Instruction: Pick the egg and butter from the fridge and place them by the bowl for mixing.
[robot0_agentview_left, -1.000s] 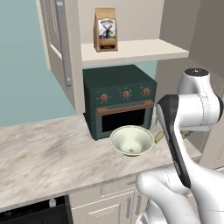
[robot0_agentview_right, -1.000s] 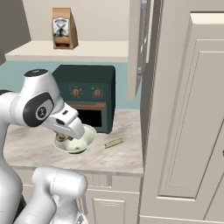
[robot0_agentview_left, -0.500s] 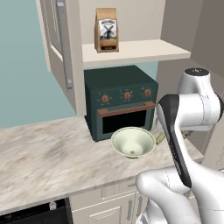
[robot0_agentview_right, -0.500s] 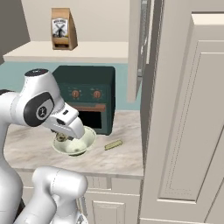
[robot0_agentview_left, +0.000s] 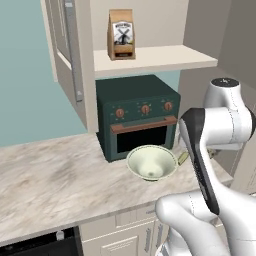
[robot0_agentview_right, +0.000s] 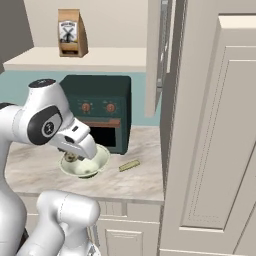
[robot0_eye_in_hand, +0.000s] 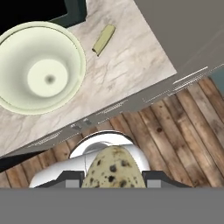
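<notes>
A speckled egg (robot0_eye_in_hand: 113, 168) sits between the fingers of my gripper (robot0_eye_in_hand: 113, 180), which is shut on it at the bottom of the hand view. It hangs over the wooden floor, just off the counter's front edge. The pale cream bowl (robot0_eye_in_hand: 39, 68) (robot0_agentview_left: 152, 162) (robot0_agentview_right: 85, 164) stands on the marble counter in front of the toaster oven. A yellowish stick of butter (robot0_eye_in_hand: 104, 39) (robot0_agentview_right: 129, 165) lies on the counter close beside the bowl. My arm's links cover the hand in the left base view. The fridge is out of view.
A dark green toaster oven (robot0_agentview_left: 137, 115) stands behind the bowl. A paper bag (robot0_agentview_left: 121, 34) rests on the shelf above it. Cream panelled cupboards (robot0_agentview_right: 215, 135) rise right of the counter. An open cabinet door (robot0_agentview_left: 70, 60) hangs on the left.
</notes>
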